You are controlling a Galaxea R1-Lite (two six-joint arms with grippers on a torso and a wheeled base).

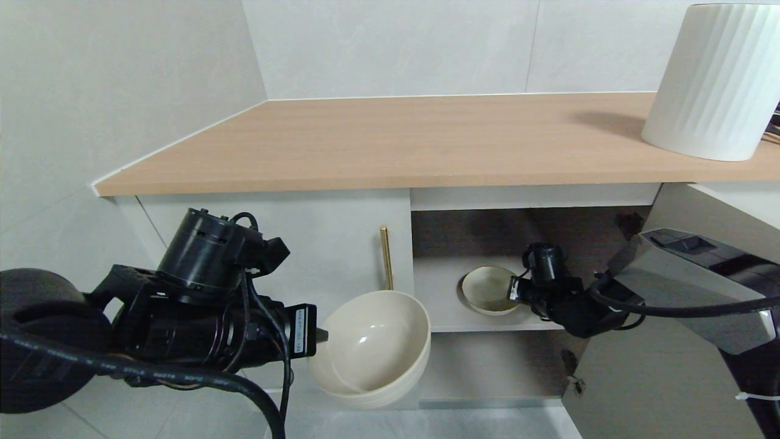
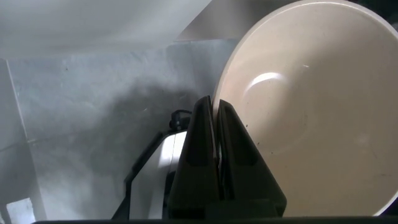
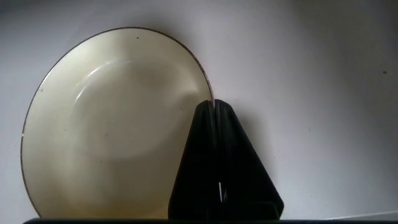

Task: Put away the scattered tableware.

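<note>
While the left gripper [image 1: 321, 334] pinches a cream bowl [image 1: 372, 341] by its rim before the cabinet door [image 1: 317, 244], the right gripper [image 1: 515, 291] holds a shallow dish [image 1: 486, 290] on the open cabinet's shelf [image 1: 436, 299]. Left wrist view: fingers [image 2: 200, 149] squeezed on the bowl's rim. Right wrist view: fingers [image 3: 239, 155] clamped on the dish's edge.

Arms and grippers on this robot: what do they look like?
The left arm is black, built from chunky cylindrical joints, with thick black cables looping and a white label near the wrist. The right arm has a silver-grey shell, then a black wrist. The left gripper and right gripper each end in two flat black tapered fingers.
</note>
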